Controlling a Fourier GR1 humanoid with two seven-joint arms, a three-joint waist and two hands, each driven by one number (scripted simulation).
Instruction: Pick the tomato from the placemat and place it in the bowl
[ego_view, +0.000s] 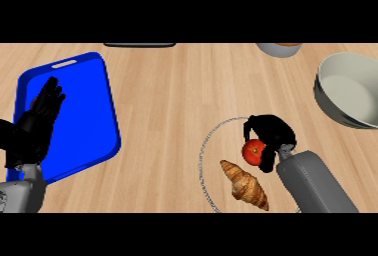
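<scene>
A red tomato (253, 151) lies on a round, pale placemat (209, 150) with a thin rim at the lower middle. My right hand (270, 130) hangs over it with fingers curled around the tomato's top and right side, hiding part of it. The grey bowl (347, 90) stands at the right edge, tilted toward me and empty. My left hand (40, 117) rests open at the left, fingers up, over a blue tray.
A croissant (245, 185) lies on the placemat just below the tomato. The blue tray (85, 115) fills the left side. A grey cup (279, 48) and a dark flat object (139, 44) sit at the far edge.
</scene>
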